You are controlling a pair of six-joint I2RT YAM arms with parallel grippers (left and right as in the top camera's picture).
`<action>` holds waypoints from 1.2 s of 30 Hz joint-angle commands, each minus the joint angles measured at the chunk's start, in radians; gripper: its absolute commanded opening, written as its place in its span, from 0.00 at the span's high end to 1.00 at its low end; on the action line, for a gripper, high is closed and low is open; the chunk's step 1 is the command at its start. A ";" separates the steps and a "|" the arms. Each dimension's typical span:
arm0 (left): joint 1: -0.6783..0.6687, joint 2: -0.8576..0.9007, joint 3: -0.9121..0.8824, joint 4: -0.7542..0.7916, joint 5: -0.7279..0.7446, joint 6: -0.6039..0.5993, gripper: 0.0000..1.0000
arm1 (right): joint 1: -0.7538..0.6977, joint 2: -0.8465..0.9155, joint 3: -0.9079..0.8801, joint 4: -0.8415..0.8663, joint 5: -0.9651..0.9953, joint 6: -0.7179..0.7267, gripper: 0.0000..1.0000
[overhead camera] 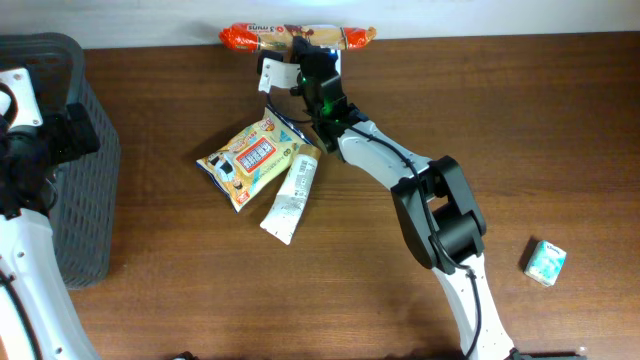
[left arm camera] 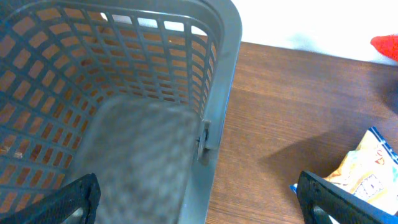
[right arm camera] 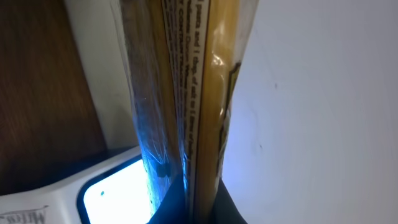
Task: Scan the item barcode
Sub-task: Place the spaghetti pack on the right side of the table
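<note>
The item is a long pasta packet (overhead camera: 297,38) with red-orange ends, held up at the table's far edge by my right gripper (overhead camera: 318,62), which is shut on its middle. A white barcode scanner (overhead camera: 277,73) sits under the gripper. In the right wrist view the packet (right arm camera: 193,93) runs upward, edge-on, out of my right gripper (right arm camera: 198,210), whose dark fingers (right arm camera: 233,208) pinch it. The scanner's window (right arm camera: 118,193) glows blue-white beside it. My left gripper (left arm camera: 199,199) hangs open over the rim of the grey basket (left arm camera: 217,93), with nothing in it.
A yellow snack bag (overhead camera: 250,158) and a white pouch (overhead camera: 291,192) lie mid-table, below the scanner. A small teal box (overhead camera: 546,261) sits at the right. The grey mesh basket (overhead camera: 70,180) stands at the left edge. The left wrist view catches a corner of the yellow bag (left arm camera: 370,168).
</note>
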 commanded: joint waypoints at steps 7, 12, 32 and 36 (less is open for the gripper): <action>0.005 -0.010 0.005 0.001 0.008 0.017 0.01 | 0.037 -0.042 0.054 0.039 0.043 0.005 0.96; 0.005 -0.010 0.005 0.001 0.008 0.017 0.01 | 0.029 -0.236 0.054 -0.205 0.235 0.211 0.96; 0.005 -0.010 0.005 0.001 0.008 0.017 0.01 | -0.906 -0.275 -0.051 -1.584 -0.764 1.185 0.44; 0.005 -0.010 0.005 0.001 0.008 0.017 0.01 | -0.954 -0.276 0.136 -1.778 -0.664 1.280 0.17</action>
